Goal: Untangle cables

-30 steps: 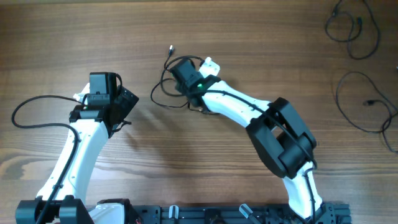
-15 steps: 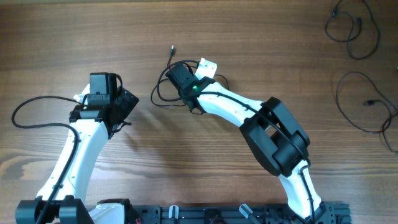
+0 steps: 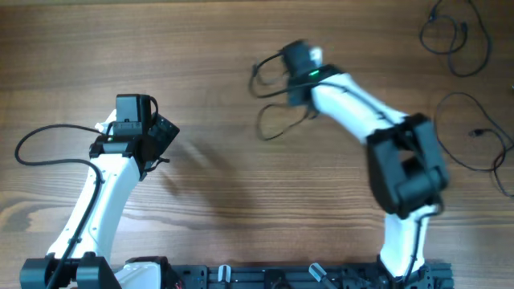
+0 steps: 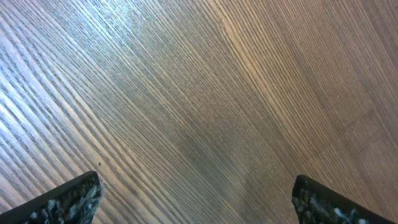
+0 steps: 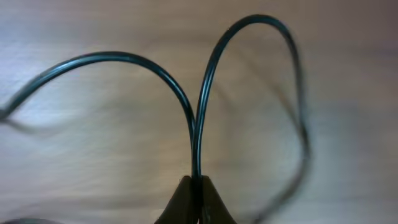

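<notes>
Overhead: the right gripper (image 3: pixel 291 59) reaches out over the wooden table (image 3: pixel 201 32), its outline blurred. The held cable (image 3: pixel 260 128) hangs from it in two thin loops, one just left of the gripper and one below it, nearer the robot's base. The left gripper (image 3: pixel 165 135) sits well to the left of the right gripper and a little nearer the base, with no wire near it. Two other cables lie well to the right of the right gripper, one bunched by the far corner (image 3: pixel 450 50) and one in a wide loop by the table's edge (image 3: pixel 480 132). A green light (image 3: pixel 310 74) glows on the arm just behind the gripper.

Left wrist: the fingers (image 4: pixel 74 198) stand wide apart with only bare wood grain between them; nothing is held.

Right wrist: the fingers are pinched together on the held cable; two strands rise side by side from the pinch, then arch apart to left and right, so the grip seems to sit on a doubled fold or a crossing, though I cannot tell which.

Judged from this, the step in hand is carrying one cable low over the table toward the other cables on the right. The next move calls for letting the cable go by the far right corner, with the left gripper staying idle.

No brand, label or writing can be read in any view.
</notes>
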`<state>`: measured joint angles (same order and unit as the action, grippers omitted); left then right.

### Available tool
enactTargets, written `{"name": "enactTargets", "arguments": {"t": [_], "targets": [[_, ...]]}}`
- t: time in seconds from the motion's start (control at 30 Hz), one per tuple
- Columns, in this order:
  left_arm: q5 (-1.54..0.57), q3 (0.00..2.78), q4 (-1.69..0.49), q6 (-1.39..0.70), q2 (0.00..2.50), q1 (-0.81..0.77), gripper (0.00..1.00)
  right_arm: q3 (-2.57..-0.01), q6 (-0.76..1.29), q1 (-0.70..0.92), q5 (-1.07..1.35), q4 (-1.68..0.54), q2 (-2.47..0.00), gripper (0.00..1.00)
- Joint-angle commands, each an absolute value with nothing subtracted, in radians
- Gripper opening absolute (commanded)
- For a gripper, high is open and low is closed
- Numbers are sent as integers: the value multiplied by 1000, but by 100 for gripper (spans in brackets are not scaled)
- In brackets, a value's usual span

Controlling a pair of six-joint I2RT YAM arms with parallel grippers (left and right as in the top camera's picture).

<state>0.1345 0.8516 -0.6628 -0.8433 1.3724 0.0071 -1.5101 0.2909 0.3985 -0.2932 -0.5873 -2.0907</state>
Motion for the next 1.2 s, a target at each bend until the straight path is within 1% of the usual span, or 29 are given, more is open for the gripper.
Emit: {"name": "enactTargets", "arguments": {"t": [0.0, 0.1, 0.13, 0.2, 0.23, 0.3, 0.37, 0.43, 0.5, 0.6, 0.63, 0.67, 0.7, 0.77, 0.87, 0.97, 1.1, 1.17], "targets": [[154, 851, -663, -852, 1362, 11, 100, -1509, -33, 236, -290, -572, -2025, 4], [154, 851, -663, -852, 1362, 11, 100, -1505, -164, 87, -273, -495, -2025, 5], [154, 851, -663, -852, 1362, 11, 100, -1505, -213, 41, -229, -460, -2025, 5], [154, 851, -663, -852, 1362, 11, 100, -1503, -309, -46, -57, -389, -2025, 5], [154, 851, -663, -852, 1362, 11, 100, -1503, -309, -101, 49, -333, -2025, 5], [154, 851, -663, -852, 1362, 11, 100, -1503, -307, -140, 150, -277, -2041, 5], [154, 851, -663, -852, 1362, 11, 100, -1503, -402, -148, 218, -261, -2078, 5], [154, 851, -663, -852, 1362, 11, 100, -1503, -572, -140, 221, -257, -2112, 5], [154, 851, -663, -852, 1362, 11, 100, -1503, -709, -138, 131, -193, -2140, 5], [154, 851, -663, -852, 1362, 11, 100, -1504, -709, -151, 43, -72, -2149, 5], [154, 851, -663, -852, 1362, 11, 100, -1504, -696, -152, 24, -64, -2146, 45], [154, 851, -663, -852, 1362, 11, 100, -1504, -620, -150, 8, -69, -2121, 100], [154, 851, -663, -852, 1362, 11, 100, -1505, -567, -149, 12, -73, -2096, 100], [154, 851, -663, -852, 1362, 11, 100, -1505, -535, -147, 36, -109, -2038, 100], [154, 851, -663, -852, 1362, 11, 100, -1505, -503, -142, 50, -243, -1870, 100], [154, 851, -663, -852, 1362, 11, 100, -1504, -300, -142, 78, -443, -1625, 100], [154, 851, -663, -852, 1362, 11, 100, -1504, -121, -142, 266, -675, -1397, 100], [154, 851, -663, -852, 1362, 11, 100, -1503, -102, -142, 334, -786, -1306, 100]]}}
